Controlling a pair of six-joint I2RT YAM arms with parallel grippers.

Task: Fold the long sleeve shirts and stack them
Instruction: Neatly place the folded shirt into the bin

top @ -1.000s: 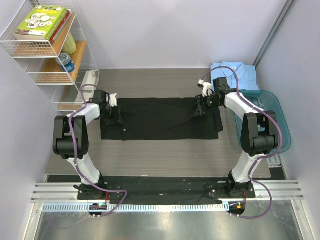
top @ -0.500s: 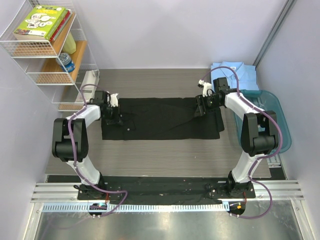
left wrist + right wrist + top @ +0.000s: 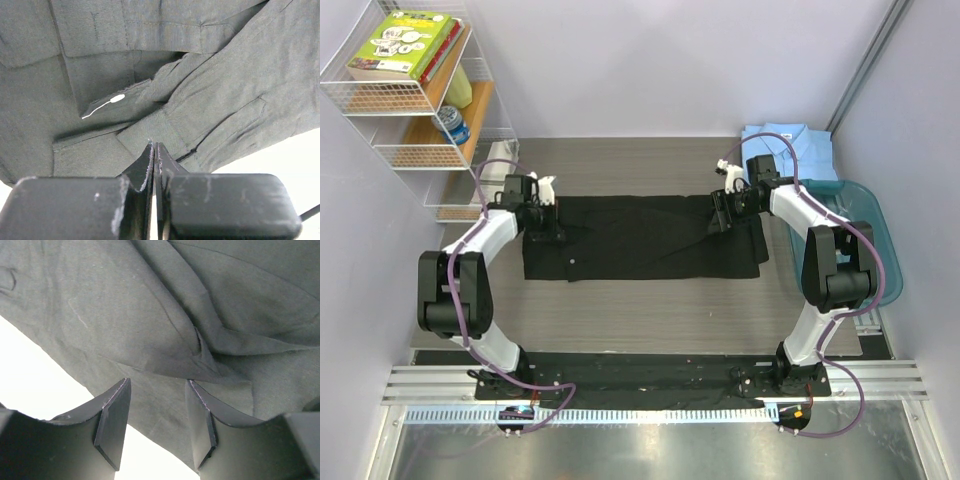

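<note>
The black shirt (image 3: 640,238) lies spread flat across the middle of the table. It fills the left wrist view (image 3: 200,85) and the right wrist view (image 3: 165,305). The light blue shirt (image 3: 788,150) lies folded at the back right. My left gripper (image 3: 546,224) is over the black shirt's left end; its jaws are shut and the tips (image 3: 154,146) are above the cloth. No cloth shows between them. My right gripper (image 3: 721,214) is over the shirt's right end, open, with the cloth lying below the gap between its fingers (image 3: 157,425).
A teal plastic tub (image 3: 865,225) stands at the right edge, beside the right arm. A white wire shelf (image 3: 415,110) with books and a can stands at the back left. Bare table (image 3: 640,310) lies in front of the shirt.
My left arm has swung outward and its gripper has shifted slightly back and up over the shirt's left end. The right arm and the shirt look unchanged.
</note>
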